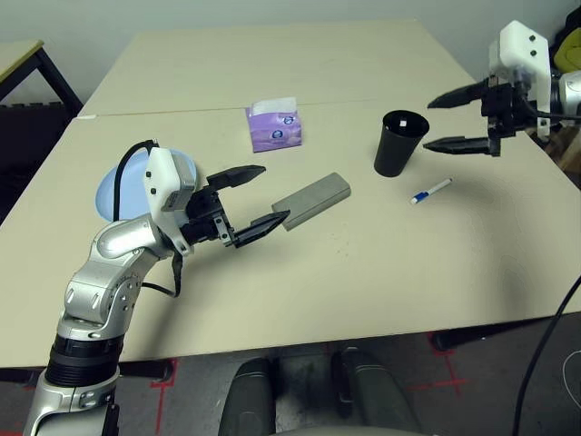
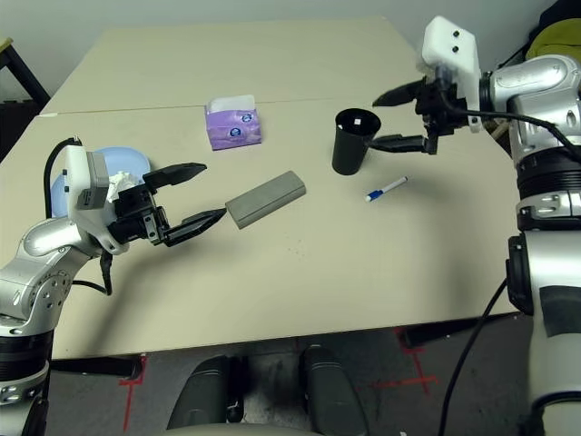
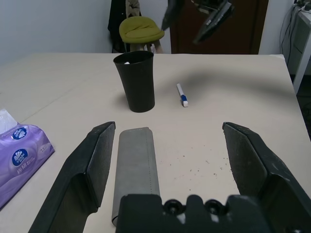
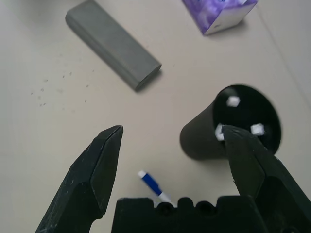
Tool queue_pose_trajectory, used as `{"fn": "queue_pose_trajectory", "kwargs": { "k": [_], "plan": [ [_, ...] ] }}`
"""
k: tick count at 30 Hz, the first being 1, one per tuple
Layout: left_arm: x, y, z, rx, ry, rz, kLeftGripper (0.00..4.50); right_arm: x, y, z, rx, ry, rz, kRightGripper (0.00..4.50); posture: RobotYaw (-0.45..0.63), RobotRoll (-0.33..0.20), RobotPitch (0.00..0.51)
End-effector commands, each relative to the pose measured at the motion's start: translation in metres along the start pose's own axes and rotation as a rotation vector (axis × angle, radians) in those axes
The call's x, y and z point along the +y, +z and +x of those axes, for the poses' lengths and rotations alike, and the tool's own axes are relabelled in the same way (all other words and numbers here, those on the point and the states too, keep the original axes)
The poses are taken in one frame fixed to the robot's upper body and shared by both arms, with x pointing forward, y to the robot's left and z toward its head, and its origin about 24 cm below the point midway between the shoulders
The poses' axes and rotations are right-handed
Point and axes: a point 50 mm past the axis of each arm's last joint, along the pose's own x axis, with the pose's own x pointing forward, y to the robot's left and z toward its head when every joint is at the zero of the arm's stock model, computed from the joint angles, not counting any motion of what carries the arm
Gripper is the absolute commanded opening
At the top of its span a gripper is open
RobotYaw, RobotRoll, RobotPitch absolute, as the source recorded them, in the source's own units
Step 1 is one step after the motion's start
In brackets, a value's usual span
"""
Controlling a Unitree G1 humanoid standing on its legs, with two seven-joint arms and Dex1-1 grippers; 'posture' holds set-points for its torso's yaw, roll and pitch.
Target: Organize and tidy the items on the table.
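Observation:
A grey oblong glasses case (image 1: 313,200) lies at the middle of the table (image 1: 363,272). My left gripper (image 1: 274,193) hangs open just left of the case's near end, and one finger (image 3: 92,165) runs alongside the case (image 3: 135,165). A light blue plate (image 1: 123,186) sits behind the left arm, partly hidden by it. A black cup (image 1: 399,143) stands upright at the right, with small white pieces (image 4: 233,101) showing inside it. My right gripper (image 1: 428,123) is open, raised just right of the cup's rim. A white marker pen (image 1: 430,191) with a blue cap lies right of the cup.
A purple tissue box (image 1: 273,127) stands behind the case, near the seam between two tabletops. The table's right edge is close to the right arm. Bare surface stretches in front of the case and the pen.

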Motion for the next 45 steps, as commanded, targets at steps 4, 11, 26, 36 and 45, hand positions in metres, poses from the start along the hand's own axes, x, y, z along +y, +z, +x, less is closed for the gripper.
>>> {"fn": "queue_pose_trajectory", "kwargs": {
  "k": [4,11,26,36,45],
  "plan": [
    [0.001,-0.001,0.001,0.010,0.013,-0.002,4.50,0.006,-0.024,0.005,0.201,0.076,-0.021,4.47,0.04,0.000,0.090],
    [0.000,-0.002,0.000,0.016,0.021,-0.001,4.50,0.008,-0.035,0.018,0.335,0.160,-0.070,4.47,0.05,0.000,0.101],
    [-0.010,0.000,-0.002,0.029,0.037,-0.007,4.50,0.006,-0.032,0.053,0.588,0.326,-0.312,4.47,0.11,0.000,0.132],
    [-0.011,0.001,-0.002,0.029,0.048,-0.012,4.50,0.003,-0.011,0.075,0.612,0.378,-0.473,4.47,0.12,0.000,0.138],
    [-0.010,0.001,-0.006,0.038,0.057,-0.011,4.50,0.006,-0.014,0.079,0.675,0.432,-0.552,4.47,0.13,0.000,0.143]
  ]
}}
